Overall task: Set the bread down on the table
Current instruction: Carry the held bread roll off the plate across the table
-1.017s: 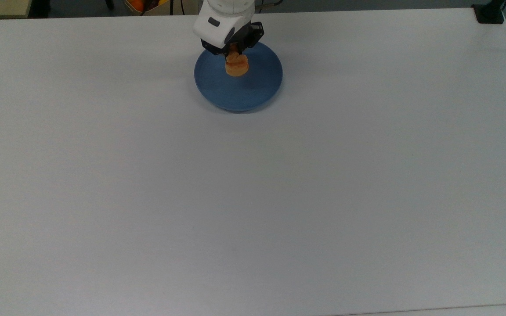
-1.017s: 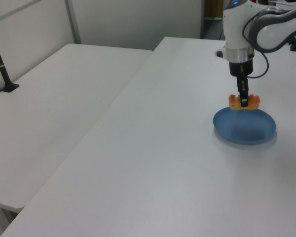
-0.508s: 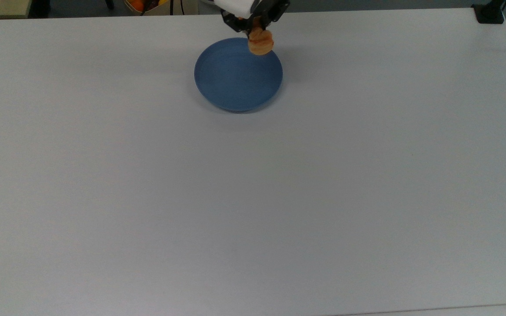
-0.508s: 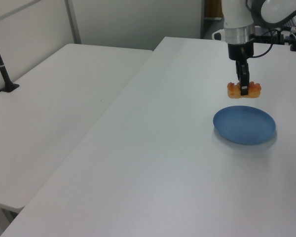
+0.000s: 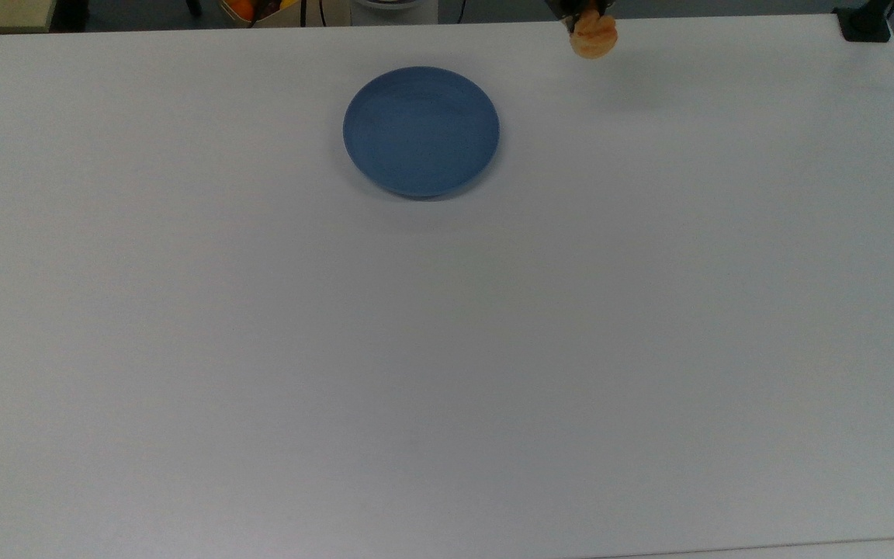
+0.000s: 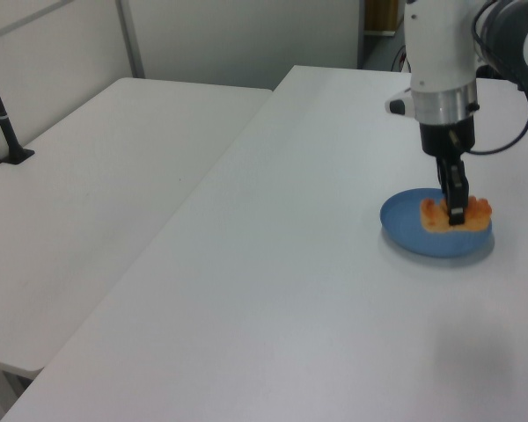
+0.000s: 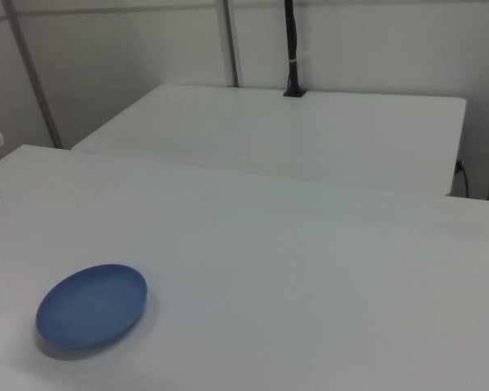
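The bread, a small golden-orange lumpy piece, hangs in the air near the far edge of the white table, off to the top view's right of the blue plate. My gripper is shut on the bread, its dark fingers pointing straight down. In the left view the held bread overlaps the plate by line of sight. A faint shadow lies on the table below it. The plate has nothing on it. The arm's edge shows at the right view's far left.
A second white table stands beside this one, carrying a black post. A black clamp sits at the far corner on the top view's right. Bare white tabletop surrounds the plate on every side.
The gripper has lifted the bread off the blue plate and carried it to the top view's right, past the plate's rim. The plate has stayed where it was.
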Robot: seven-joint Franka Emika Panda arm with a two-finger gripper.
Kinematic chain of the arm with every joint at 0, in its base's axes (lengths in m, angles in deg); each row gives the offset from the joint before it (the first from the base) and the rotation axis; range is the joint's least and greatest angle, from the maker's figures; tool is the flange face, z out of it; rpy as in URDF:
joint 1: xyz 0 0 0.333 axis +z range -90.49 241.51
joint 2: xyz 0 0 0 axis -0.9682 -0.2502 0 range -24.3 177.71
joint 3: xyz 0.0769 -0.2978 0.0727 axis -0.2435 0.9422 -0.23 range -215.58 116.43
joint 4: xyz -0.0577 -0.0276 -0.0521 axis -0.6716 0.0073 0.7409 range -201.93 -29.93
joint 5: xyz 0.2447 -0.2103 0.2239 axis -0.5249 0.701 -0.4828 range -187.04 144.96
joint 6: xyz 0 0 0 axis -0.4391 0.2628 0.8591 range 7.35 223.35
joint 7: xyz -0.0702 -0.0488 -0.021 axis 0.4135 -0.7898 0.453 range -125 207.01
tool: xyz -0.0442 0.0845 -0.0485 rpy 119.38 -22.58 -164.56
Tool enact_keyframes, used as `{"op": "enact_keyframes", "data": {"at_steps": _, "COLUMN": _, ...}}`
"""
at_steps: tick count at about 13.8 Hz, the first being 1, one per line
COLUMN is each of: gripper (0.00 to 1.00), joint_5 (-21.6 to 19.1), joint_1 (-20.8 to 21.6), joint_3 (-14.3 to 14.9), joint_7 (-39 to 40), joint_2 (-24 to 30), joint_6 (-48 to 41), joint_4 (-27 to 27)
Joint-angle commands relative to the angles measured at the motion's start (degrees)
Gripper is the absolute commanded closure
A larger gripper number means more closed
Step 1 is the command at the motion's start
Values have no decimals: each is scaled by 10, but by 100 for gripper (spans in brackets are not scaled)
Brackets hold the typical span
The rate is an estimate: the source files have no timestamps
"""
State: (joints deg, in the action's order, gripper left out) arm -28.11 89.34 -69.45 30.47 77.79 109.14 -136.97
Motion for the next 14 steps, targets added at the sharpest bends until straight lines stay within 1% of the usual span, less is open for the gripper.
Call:
{"op": "enact_keyframes", "data": {"at_steps": 1, "gripper": 70, "joint_5": -10, "joint_1": 37, "joint_3": 2, "joint_7": -75, "joint_2": -48, "joint_6": 83, "joint_4": -6}}
{"op": "enact_keyframes", "data": {"at_steps": 4, "gripper": 70, "joint_5": 0, "joint_1": 66, "joint_3": 2, "joint_7": -111, "joint_2": -94, "joint_6": 151, "joint_4": -9}}
{"op": "enact_keyframes", "data": {"at_steps": 6, "gripper": 70, "joint_5": 6, "joint_1": 81, "joint_3": 2, "joint_7": -125, "joint_2": -114, "joint_6": 193, "joint_4": -10}}
{"op": "enact_keyframes", "data": {"at_steps": 10, "gripper": 70, "joint_5": 11, "joint_1": 106, "joint_3": 2, "joint_7": -130, "joint_2": -167, "joint_6": 274, "joint_4": -13}}
{"op": "enact_keyframes", "data": {"at_steps": 13, "gripper": 69, "joint_5": 45, "joint_1": 121, "joint_3": 2, "joint_7": -156, "joint_2": -200, "joint_6": 317, "joint_4": -13}}
{"op": "enact_keyframes", "data": {"at_steps": 14, "gripper": 68, "joint_5": 63, "joint_1": 125, "joint_3": 2, "joint_7": -171, "joint_2": -213, "joint_6": 331, "joint_4": -12}}
